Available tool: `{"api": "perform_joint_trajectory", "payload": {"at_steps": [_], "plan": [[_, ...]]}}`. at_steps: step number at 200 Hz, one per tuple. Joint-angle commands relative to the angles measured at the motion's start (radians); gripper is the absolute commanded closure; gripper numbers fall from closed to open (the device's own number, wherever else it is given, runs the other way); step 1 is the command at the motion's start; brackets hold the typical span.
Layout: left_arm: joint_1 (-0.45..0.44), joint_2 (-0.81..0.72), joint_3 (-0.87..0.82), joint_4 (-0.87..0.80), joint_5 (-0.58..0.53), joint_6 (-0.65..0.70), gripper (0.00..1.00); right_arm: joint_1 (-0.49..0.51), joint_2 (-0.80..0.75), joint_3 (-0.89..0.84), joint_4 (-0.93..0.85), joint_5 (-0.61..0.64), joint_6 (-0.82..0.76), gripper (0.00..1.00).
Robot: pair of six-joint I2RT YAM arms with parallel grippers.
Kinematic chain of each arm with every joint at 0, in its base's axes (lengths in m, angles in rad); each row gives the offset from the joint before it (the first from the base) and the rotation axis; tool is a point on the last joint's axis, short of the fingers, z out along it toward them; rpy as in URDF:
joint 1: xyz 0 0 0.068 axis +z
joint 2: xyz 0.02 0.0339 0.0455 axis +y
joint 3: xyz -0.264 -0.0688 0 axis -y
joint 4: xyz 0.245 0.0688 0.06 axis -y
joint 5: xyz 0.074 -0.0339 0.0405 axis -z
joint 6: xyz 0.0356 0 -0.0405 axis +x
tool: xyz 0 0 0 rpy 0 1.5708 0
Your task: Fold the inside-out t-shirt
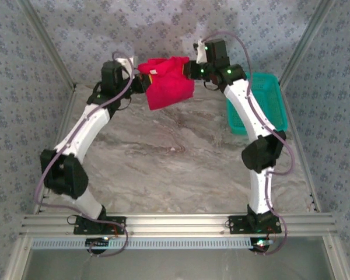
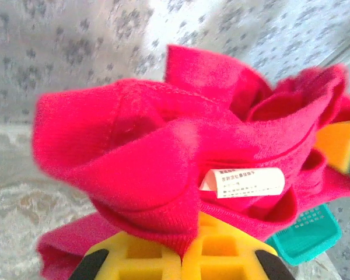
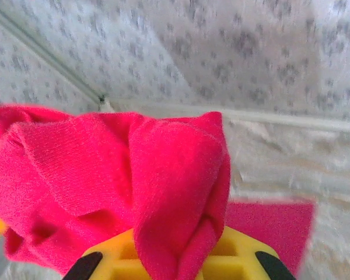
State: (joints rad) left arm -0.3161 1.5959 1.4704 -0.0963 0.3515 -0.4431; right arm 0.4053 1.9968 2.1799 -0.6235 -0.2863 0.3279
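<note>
Where the left claw (image 2: 184,256) meets cloth, its yellow pads (image 2: 140,254), moulded with square recesses, are pinched together on a fold of the t-shirt (image 2: 163,157); the jaws are narrow with cloth between them. At the right claw (image 3: 175,262), the same yellow waffle-faced pads are likewise clamped on a bunched ridge of red fabric that rises straight up from the pinch

T-shirt: bright red, soft knit with a fine fuzzy surface; a stitched hem line shows along one rolled edge. It hangs gathered between the two claws, held off the desk (image 1: 163,157) near its far edge, with the lower bulk drooping in a blunt wedge. Heavily rumpled, with deep folds and rounded lobes

Small white neck tag (image 2: 245,182), printed with lines of text, sits exposed on the outside of a fold, one end slightly curled

Desk surface: grey-white marbled pattern, smooth

Teal basket (image 1: 268,96): rigid plastic mesh, square holes, rectangular; stands at the right edge of the desk, apart from the shirt

Walls: pale wallpaper with small repeated grey floral motifs; metal frame rails at the corners
</note>
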Motion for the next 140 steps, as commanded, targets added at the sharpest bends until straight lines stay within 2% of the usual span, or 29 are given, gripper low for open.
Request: {"api": "perform_joint_trajectory", "payload": {"at_steps": [1, 31, 54, 73, 94, 140], "plan": [[-0.021, -0.083, -0.224, 0.120, 0.001, 0.061, 1.00, 0.035, -0.137, -0.369, 0.140, -0.045, -0.015, 1.00], [-0.105, -0.202, -0.595, 0.223, -0.026, -0.012, 1.00, 0.105, -0.320, -0.874, 0.366, -0.037, 0.093, 1.00], [-0.183, -0.323, -0.816, 0.237, -0.115, -0.070, 1.00, 0.174, -0.422, -1.098, 0.425, 0.031, 0.137, 1.00], [-0.196, -0.419, -0.924, 0.236, -0.176, -0.106, 1.00, 0.196, -0.459, -1.138, 0.409, 0.066, 0.155, 1.00], [-0.195, -0.466, -0.939, 0.196, -0.225, -0.098, 1.00, 0.194, -0.458, -1.120, 0.380, 0.097, 0.151, 1.00], [-0.179, -0.338, -0.813, 0.149, -0.270, -0.014, 1.00, 0.155, -0.335, -0.978, 0.335, 0.119, 0.113, 1.00]]}}
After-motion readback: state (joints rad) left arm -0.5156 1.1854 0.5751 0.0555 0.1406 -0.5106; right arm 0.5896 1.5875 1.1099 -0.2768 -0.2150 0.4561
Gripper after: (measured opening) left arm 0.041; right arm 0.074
